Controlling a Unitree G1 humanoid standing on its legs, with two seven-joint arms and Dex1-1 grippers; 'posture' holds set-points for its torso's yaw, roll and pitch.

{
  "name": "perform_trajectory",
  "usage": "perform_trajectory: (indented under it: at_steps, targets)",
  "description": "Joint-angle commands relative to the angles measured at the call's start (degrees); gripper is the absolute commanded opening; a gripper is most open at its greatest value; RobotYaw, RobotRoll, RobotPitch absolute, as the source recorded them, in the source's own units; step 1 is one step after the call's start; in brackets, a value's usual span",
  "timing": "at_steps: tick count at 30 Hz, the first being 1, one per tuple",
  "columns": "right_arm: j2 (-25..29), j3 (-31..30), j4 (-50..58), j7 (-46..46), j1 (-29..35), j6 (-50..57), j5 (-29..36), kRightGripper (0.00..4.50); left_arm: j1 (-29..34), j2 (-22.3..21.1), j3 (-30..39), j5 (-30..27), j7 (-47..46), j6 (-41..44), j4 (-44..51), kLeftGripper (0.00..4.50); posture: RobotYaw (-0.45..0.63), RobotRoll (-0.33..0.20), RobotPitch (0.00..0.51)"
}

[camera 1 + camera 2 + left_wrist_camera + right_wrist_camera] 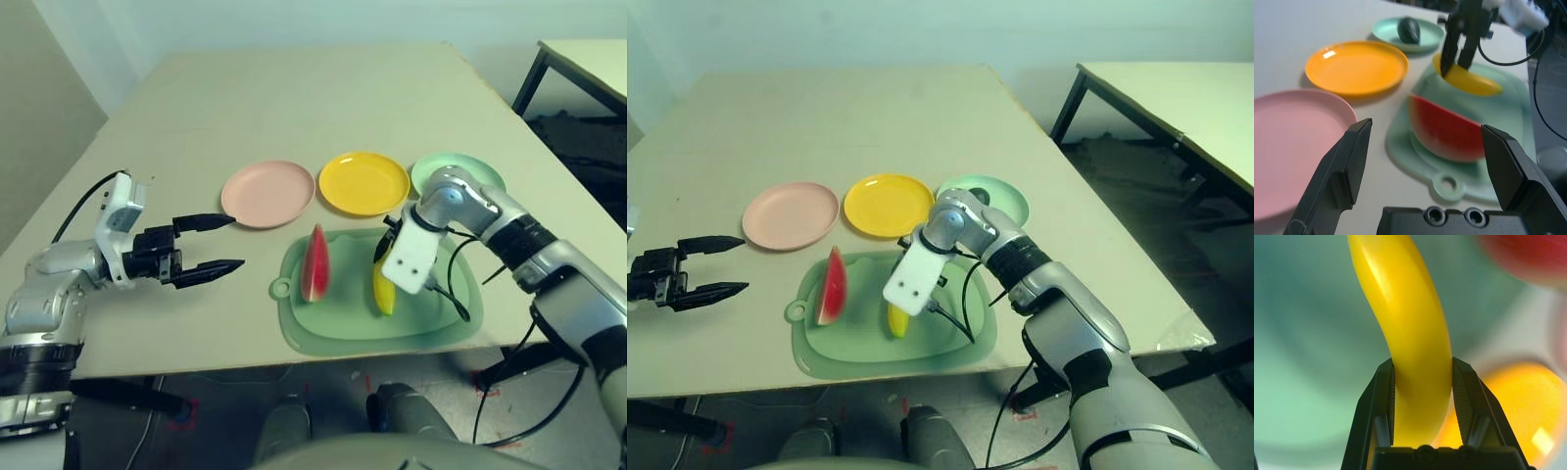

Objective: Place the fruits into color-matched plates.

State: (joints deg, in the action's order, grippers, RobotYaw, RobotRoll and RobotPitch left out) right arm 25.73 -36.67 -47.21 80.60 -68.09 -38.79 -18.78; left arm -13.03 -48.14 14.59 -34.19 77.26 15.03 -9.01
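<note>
Worktop (294, 108): pale beige, rectangular, carrying every item below.

Cutting mat (338, 323): pale green, rounded corners, small loop handle at its left edge; lies at the near edge of the worktop, just in front of the row of plates.

Pink plate (267, 193): round, shallow; leftmost of the row, bare.

Yellow plate (363, 182): round, shallow; middle of the row, beside the pink plate, bare.

Green plate (441, 168): mint, round; rightmost of the row, partly covered by the right arm in the head views. Holds the avocado.

Left end effector (217, 244): two black fingers spread wide apart, nothing between them; hovers over bare worktop left of the mat, pointing toward the plates and the watermelon.

Right end effector (1422, 396): angled steeply downward over the right half of the mat; both fingers clamped against the sides of the banana.

Watermelon wedge (314, 264): red flesh, green rind; stands on edge on the left half of the mat, apart from both end effectors.

Banana (383, 291): yellow, curved; gripped near one end by the right end effector over the right part of the mat. Whether its lower end touches the mat cannot be told.

Avocado (1409, 30): dark green; rests in the green plate.
</note>
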Motion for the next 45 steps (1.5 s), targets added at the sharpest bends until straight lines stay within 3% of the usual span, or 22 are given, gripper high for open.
perform_trajectory:
  at_steps: [1, 7, 13, 24, 32, 40, 45]
  targets:
    - [-0.9, 1.3, -11.5, -7.1, -5.9, -1.0, -3.8, 1.68, -1.7, 0.0, 1.0, -0.4, -2.4, 2.2, -0.1, 4.50, -0.07, 0.000, 0.046]
    - [-4.0, 2.0, -22.6, -19.0, -10.3, 0.6, -7.4, 1.68, -3.8, 0.7, 0.3, 0.5, -7.7, 5.6, 0.3, 4.50, -0.07, 0.000, 0.046]
    - [-6.6, 3.6, -28.0, -30.5, -9.8, 6.1, -9.7, 1.68, -4.4, 0.0, 0.6, 0.2, -8.8, 7.8, 1.2, 4.50, -0.07, 0.000, 0.053]
    - [-10.5, 4.8, -30.5, -38.4, -7.3, 13.8, -11.8, 1.68, -2.9, -0.4, 0.9, 0.8, -8.9, 7.6, 3.5, 4.50, -0.05, 0.000, 0.059]
    - [-10.8, 5.0, -30.4, -38.8, -5.4, 13.6, -12.9, 4.45, -1.7, -0.6, 1.1, 0.7, -8.9, 7.4, 4.4, 4.50, -0.05, 0.000, 0.058]
    - [-8.3, 7.3, -29.1, -35.3, -6.0, 9.9, -10.9, 4.48, -2.4, -0.7, 0.3, 0.9, -8.4, 7.1, 3.8, 4.50, -0.07, 0.000, 0.049]
    - [-3.9, 18.6, -24.3, -19.5, -5.1, 10.6, 2.6, 4.48, -3.4, -0.5, -0.2, 2.7, -7.6, 4.3, 1.9, 4.50, -0.05, 0.000, 0.055]
